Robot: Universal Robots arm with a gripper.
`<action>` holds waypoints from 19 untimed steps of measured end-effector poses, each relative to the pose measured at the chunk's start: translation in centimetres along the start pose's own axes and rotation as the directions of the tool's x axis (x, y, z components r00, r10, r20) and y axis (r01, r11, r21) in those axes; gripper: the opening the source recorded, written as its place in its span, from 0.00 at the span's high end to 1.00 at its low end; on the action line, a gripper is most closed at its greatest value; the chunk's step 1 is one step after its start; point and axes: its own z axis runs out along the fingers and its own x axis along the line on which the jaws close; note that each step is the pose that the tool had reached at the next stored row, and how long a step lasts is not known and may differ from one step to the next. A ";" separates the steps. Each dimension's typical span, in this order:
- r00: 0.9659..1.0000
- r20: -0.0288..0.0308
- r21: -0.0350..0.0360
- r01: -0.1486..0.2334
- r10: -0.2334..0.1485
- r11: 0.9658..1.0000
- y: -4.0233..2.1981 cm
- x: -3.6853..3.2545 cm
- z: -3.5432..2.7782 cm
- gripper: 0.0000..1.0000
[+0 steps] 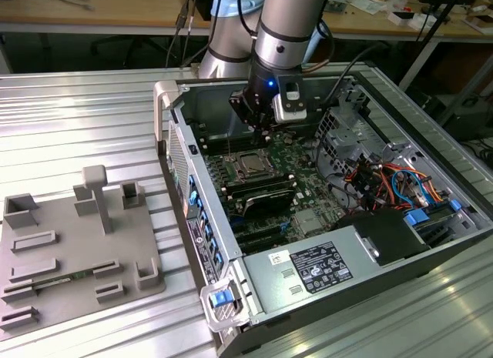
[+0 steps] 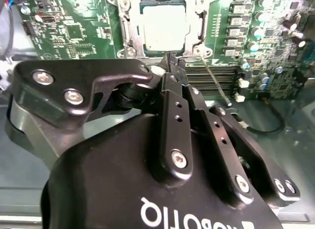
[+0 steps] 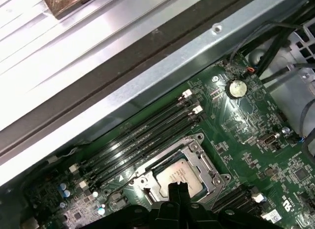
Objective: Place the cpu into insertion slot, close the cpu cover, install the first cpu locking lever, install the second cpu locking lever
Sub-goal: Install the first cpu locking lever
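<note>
cpu (image 2: 162, 27): silver-grey metal top, matt and smooth.
cpu cover (image 2: 129, 29): thin bare silver metal frame with a dull sheen.
circuit board (image 3: 256, 140): green, lacquered, slightly glossy.
memory slots (image 3: 142, 140): black plastic.
end clips (image 3: 198, 109): white plastic.
end effector (image 2: 172, 64): black links and body with a smooth satin finish.
screw heads (image 2: 178, 159): bright metal.
computer case (image 3: 162, 76): grey sheet metal, matt.
bench (image 1: 77, 119): ribbed silver metal, reflective.
fixture tray (image 1: 77, 250): grey, plastic-looking, matt.

Shows silver-grey square cpu (image 2: 162, 24) lying flat in insertion slot (image 2: 188, 29), ringed by lowered cpu cover (image 2: 125, 29), just beyond claw (image 2: 172, 61).
</note>
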 end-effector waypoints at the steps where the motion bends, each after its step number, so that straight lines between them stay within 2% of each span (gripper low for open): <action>1: 1.000 0.000 0.000 0.004 -0.004 1.000 -0.09 0.14 0.00 0.89; 6: 1.000 -0.001 -0.001 0.017 -0.017 1.000 -0.87 1.26 -0.03 0.89; 11: 0.999 -0.002 -0.002 0.035 -0.035 0.999 -1.42 1.88 -0.06 0.89; 14: 0.996 -0.004 -0.004 0.090 -0.090 0.996 -1.53 1.98 -0.06 0.89; 18: 0.988 -0.007 -0.009 0.156 -0.156 0.988 -1.63 2.13 -0.02 0.89; 19: 0.987 -0.007 -0.010 0.162 -0.162 0.987 -1.67 2.20 -0.02 0.89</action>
